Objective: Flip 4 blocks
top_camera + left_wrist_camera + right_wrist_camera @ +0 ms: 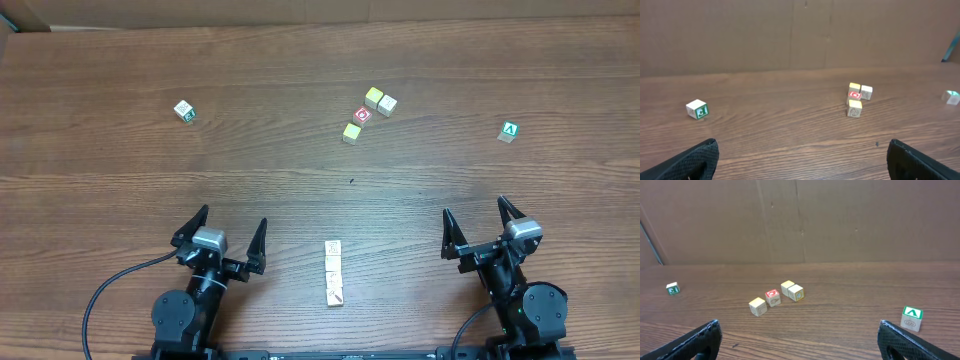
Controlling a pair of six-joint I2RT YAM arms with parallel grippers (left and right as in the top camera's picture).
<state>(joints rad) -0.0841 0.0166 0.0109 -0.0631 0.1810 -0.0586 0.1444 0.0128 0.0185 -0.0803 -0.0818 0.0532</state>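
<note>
Pale wooden blocks (333, 272) lay in a tight row midway between left claw (232, 221) and right claw (476, 210), both open and empty. Advised: take an end block squarely, sparing its neighbours

Prints on the row of tiny pale wooden blocks (333, 272) are too small to read; the white green-marked cube (952, 97) is blurred at the left wrist view's right edge
</note>
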